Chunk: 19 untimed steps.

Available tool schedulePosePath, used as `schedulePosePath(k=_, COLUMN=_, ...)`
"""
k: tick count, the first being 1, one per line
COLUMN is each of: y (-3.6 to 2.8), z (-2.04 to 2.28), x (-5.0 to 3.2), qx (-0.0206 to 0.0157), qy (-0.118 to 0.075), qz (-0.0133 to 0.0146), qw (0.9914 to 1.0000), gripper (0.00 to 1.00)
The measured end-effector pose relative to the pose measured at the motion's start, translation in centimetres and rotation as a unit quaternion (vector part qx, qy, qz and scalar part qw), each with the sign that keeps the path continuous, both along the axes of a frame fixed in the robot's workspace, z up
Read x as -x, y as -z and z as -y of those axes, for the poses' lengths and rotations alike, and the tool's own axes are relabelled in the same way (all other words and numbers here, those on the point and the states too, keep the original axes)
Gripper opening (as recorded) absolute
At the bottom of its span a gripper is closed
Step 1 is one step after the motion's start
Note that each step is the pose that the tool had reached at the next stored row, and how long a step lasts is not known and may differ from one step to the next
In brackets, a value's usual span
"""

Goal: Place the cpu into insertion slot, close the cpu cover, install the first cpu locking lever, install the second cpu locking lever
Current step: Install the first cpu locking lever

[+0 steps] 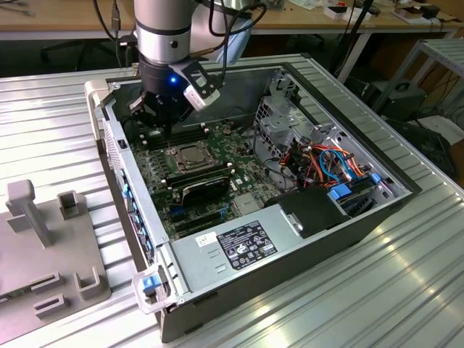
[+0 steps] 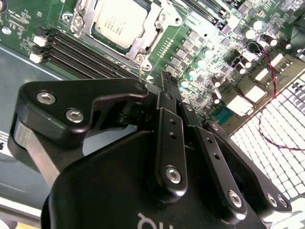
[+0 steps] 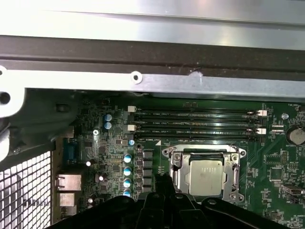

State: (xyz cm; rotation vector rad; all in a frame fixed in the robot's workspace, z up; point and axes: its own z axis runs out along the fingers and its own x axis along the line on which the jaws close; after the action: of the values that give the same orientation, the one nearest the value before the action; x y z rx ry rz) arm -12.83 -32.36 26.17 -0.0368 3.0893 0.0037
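Note:
The cpu is a silver-grey square chip lying flat in the insertion slot on the green motherboard. It appears in the exterior view too, as the cpu, and in the second wrist view as the cpu. The cpu cover, a thin metal frame, lies down flat around the chip's edges, seen again as the cover. My gripper hangs just above the board beside the socket, on the exterior view's left of it. Its black fingers are pressed together, with nothing visible between them.
Long black memory slots run beside the socket. A grey labelled power-supply box, a metal drive cage and coloured cables stand inside the open case. A grey fixture sits on the ribbed table at the exterior view's left.

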Motion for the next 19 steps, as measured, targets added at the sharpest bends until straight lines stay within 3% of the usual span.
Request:
schedulePosePath(k=8, y=0.07, z=-1.27, x=0.13, qx=0.0000, qy=0.000, qz=-0.0004, qw=1.00000, gripper=0.11)
schedulePosePath(k=12, y=0.12, z=-1.42, x=0.10, qx=0.0000, qy=0.000, qz=-0.0018, qw=1.00000, gripper=0.11)
schedulePosePath(k=19, y=0.27, z=-1.53, x=-0.61, qx=0.0000, qy=0.000, qz=-0.0086, qw=0.99996, gripper=0.11)
